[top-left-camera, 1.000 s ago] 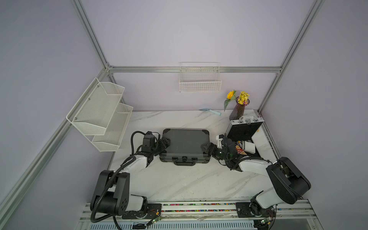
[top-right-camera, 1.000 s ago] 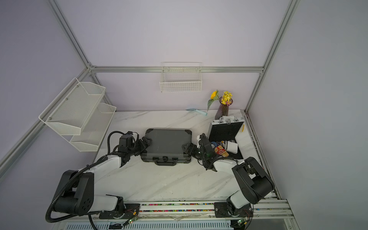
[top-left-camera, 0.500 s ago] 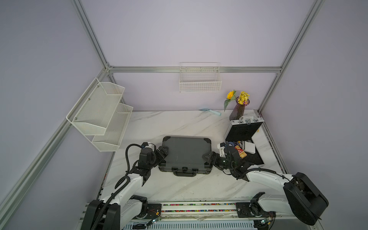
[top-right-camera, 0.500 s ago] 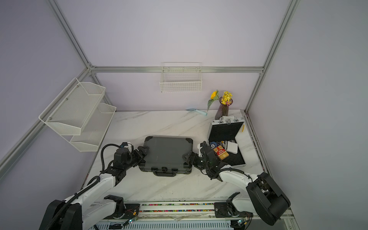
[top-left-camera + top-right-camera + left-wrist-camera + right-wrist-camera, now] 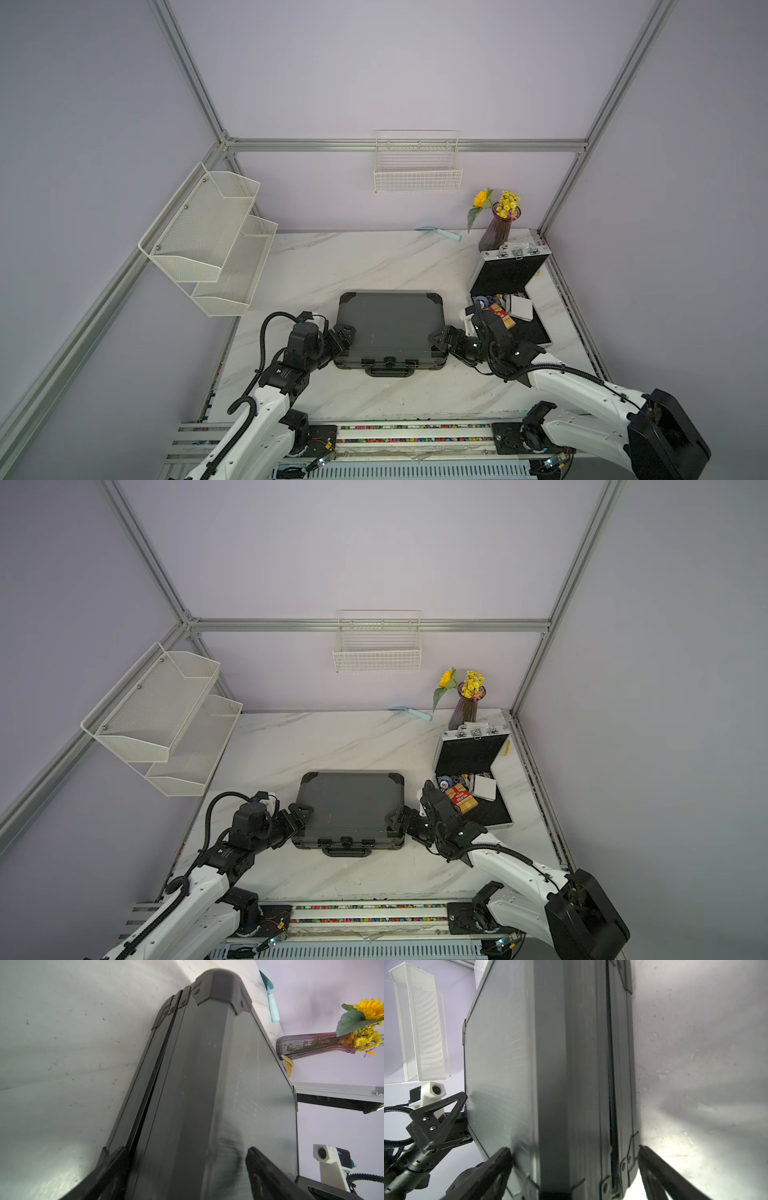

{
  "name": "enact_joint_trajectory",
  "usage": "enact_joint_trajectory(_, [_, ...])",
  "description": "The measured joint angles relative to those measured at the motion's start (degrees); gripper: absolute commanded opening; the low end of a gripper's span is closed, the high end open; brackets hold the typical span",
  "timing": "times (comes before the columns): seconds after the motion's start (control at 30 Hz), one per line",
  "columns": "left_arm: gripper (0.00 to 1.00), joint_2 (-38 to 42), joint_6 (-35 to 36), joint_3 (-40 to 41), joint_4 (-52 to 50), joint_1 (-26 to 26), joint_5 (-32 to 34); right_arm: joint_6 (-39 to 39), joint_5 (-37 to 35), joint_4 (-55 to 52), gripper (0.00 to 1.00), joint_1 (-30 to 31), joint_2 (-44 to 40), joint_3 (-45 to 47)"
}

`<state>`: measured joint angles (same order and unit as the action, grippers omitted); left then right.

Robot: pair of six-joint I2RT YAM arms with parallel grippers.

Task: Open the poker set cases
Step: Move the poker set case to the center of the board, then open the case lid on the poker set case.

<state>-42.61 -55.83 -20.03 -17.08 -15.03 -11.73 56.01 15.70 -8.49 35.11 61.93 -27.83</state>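
While shut, dark grey case (image 5: 390, 328) between both wide-spread tools (image 5: 344, 336) (image 5: 444, 338); silver case (image 5: 510, 307) open, cards (image 5: 500, 314) inside.

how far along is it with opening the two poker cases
About halfway. Done: the small silver case stands open, lid up, cards and chips showing. In hand: the left tool and right tool straddle the dark grey case at its ends, jaws wide. Left: its lid is still down, front latches apparently shut.

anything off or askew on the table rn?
Mostly tidy. The dark grey case shows a thin gap along its side seam in both wrist views, lid not fully seated. The silver case stands open, contents inside, nothing spilled.
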Motion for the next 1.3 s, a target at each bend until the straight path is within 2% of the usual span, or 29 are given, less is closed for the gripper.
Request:
enact_joint_trajectory(0.37, [0.9, -0.02, 0.5, -0.98, -1.84, 0.04, -1.2, 2.49, 2.16, -2.38, 0.95, 0.42, -4.0, 0.2])
enact_joint_trajectory(0.97, [0.9, 1.55, -0.74, -4.15, -7.3, 0.26, -4.07, 8.41, 7.58, 3.63, 0.89, 0.63, -4.85, 1.86])
enact_joint_trajectory(1.3, [0.9, 1.88, -2.16, -9.4, -10.8, 0.28, -5.42, 10.56, 8.44, 6.97, 0.88, 0.63, -7.85, 2.12])
